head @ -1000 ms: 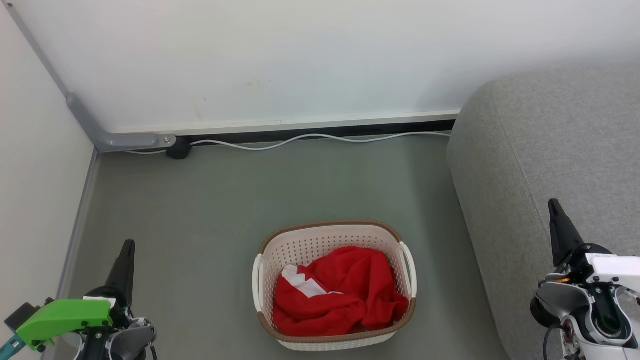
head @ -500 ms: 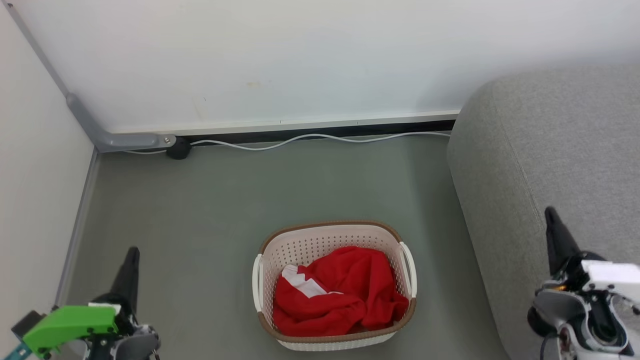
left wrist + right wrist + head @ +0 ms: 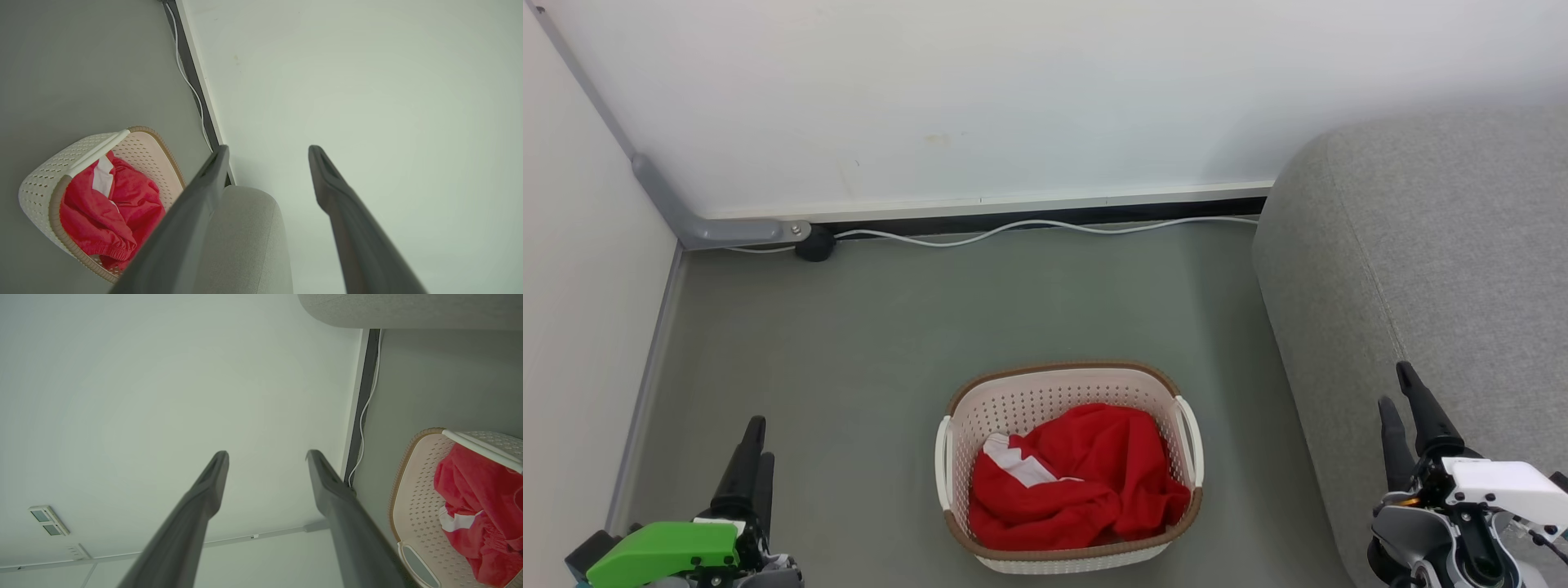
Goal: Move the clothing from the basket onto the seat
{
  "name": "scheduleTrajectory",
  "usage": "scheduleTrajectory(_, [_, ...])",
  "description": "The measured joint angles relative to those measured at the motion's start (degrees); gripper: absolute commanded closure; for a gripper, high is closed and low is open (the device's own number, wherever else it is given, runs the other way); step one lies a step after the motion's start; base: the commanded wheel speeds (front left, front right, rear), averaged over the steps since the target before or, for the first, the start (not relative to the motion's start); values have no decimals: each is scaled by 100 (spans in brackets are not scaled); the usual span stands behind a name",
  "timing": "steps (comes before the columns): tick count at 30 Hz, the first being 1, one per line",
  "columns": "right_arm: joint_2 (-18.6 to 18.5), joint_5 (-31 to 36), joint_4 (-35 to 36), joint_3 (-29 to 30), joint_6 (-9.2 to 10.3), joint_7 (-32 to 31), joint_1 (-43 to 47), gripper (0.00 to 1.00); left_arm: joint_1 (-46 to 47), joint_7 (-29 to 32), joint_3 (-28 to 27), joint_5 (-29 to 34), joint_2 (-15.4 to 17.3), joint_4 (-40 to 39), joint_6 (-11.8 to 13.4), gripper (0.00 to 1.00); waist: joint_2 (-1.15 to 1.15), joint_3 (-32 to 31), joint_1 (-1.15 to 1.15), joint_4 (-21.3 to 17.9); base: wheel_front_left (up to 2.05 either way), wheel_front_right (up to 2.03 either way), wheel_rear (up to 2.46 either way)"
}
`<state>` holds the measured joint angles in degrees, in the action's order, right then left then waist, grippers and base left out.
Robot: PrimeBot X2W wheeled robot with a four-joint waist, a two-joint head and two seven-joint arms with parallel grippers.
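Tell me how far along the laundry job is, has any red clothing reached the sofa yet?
Done: nothing yet; the visible part of the seat carries no red fabric. In hand: nothing; the left gripper and right gripper stand open and empty, either side of the basket, apart from it. Left: everything, since the clothing lies bunched inside the basket.

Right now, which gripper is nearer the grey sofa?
Right. The right gripper hangs at the sofa's front edge; the left gripper is on the far side of the basket, near the side wall.
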<state>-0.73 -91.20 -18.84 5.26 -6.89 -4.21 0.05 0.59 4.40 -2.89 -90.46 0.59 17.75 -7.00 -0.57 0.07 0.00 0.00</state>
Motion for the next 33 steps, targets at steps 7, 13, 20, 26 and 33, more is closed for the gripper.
scheduleTrajectory(7, [-8, 323, 55, -144, 44, 155, -8, 0, 0, -163, 73, 346, 3, -141, 0, 0, 0, -9, 0, -2, 0, 0, 0])
scheduleTrajectory(13, [-47, 786, 151, -223, 103, 253, -48, 0, 1, -267, 120, 742, 24, -270, 10, 0, 0, -16, 0, -7, 0, 0, 0])
scheduleTrajectory(20, [-71, 1327, 269, -381, 249, 387, -80, 0, 1, -409, 132, 1337, 27, -481, 83, 0, 0, -21, 0, -7, 0, 0, 0])
scheduleTrajectory(26, [-159, 1978, 361, -590, 347, 524, -109, 0, 1, -535, 225, 1930, 42, -642, 134, 0, 0, -21, 0, -6, 0, 0, 0])
scheduleTrajectory(33, [-188, 2619, 461, -803, 456, 636, -118, 0, 0, -656, 341, 2789, 145, -804, 205, 0, 0, -19, 0, -5, 0, 0, 0])
